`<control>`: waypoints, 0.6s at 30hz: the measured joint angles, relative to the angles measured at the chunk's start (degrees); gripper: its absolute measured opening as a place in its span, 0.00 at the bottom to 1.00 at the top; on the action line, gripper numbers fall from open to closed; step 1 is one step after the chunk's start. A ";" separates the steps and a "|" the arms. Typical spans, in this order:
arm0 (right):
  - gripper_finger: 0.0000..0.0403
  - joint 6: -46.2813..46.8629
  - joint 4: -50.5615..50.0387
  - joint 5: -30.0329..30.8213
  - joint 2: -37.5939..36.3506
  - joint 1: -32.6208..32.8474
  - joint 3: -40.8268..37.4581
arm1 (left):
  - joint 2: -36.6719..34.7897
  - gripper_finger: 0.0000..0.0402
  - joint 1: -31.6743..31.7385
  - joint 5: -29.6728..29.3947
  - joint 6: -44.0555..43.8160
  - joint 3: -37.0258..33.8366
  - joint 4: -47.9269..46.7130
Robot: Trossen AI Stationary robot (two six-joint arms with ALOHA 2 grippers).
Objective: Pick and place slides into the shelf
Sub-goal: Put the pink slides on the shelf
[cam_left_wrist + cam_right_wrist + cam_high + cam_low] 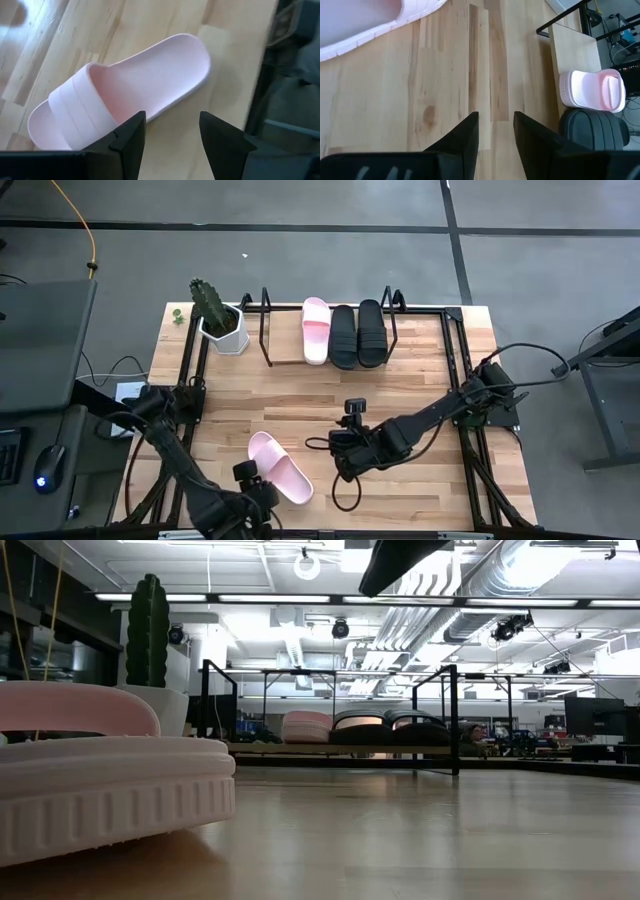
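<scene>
One pale pink slide (280, 467) lies sole-down near the table's near edge; it fills the left wrist view (145, 85) and the low view's left (100, 780). My left gripper (256, 480) (172, 137) hovers open beside its strap, at its near-left side. My right gripper (345, 452) (496, 132) is open to the slide's right, over bare wood. The shelf (266, 330) stands at the far edge. On its board rest a pink slide (316, 330) and two black slides (343, 335) (371, 332), side by side.
A white pot with a cactus (222, 330) stands left of the shelf. Black frame rails (462, 370) run along the table's left and right sides. Bare wood lies between the loose slide and the shelf. The shelf board has free room left of its pink slide.
</scene>
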 joint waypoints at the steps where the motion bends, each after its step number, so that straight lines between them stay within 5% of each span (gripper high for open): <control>1: 0.28 0.34 -0.01 -0.01 0.00 0.18 0.00 | 0.52 0.43 0.54 0.41 0.00 0.00 -0.10; 18: 0.28 3.32 0.43 -0.57 0.00 2.28 0.00 | 3.01 0.43 5.28 1.37 -0.04 -0.04 -5.11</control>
